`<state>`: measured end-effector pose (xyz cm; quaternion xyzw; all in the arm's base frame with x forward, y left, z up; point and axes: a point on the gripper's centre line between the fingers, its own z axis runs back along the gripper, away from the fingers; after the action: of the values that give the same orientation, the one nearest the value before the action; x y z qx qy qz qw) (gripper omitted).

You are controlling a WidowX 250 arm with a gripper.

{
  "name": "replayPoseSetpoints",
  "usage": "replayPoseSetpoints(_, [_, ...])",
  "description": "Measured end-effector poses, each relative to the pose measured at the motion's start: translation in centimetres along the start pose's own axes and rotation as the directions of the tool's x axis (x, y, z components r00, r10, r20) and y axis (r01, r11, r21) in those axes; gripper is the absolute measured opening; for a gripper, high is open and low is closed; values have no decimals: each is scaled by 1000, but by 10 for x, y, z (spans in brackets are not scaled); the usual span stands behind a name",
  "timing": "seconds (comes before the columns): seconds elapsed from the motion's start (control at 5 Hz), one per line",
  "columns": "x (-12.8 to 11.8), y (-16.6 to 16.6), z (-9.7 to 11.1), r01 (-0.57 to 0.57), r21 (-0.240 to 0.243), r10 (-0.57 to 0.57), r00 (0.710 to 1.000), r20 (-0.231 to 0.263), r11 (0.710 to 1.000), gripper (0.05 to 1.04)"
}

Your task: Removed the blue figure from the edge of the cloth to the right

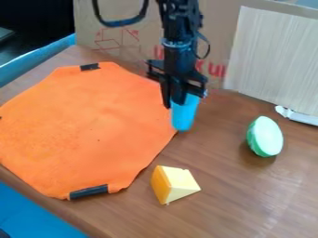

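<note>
The black gripper [173, 98] hangs down over the right edge of the orange cloth [93, 125], at the upper middle of the camera view. Directly below it and partly behind it is the blue figure [184, 115], which looks upright and leans slightly. The figure's upper part is hidden by the gripper, and its lower end is at the cloth's right edge. Whether the gripper holds the figure, I cannot tell.
A yellow wedge [175, 183] lies on the brown table [223, 204] near the cloth's lower right edge. Farther right is a green and white rounded piece [266, 136]. Cardboard [124, 39] and a pale panel [273, 58] stand along the back. Dark tape strips mark the cloth's edges.
</note>
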<state>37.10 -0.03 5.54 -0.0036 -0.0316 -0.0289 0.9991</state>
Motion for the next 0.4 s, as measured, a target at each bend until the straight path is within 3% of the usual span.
replayPoseSetpoints(0.4, [-13,-50,-8,135,-8,-135,991,-16,991,77])
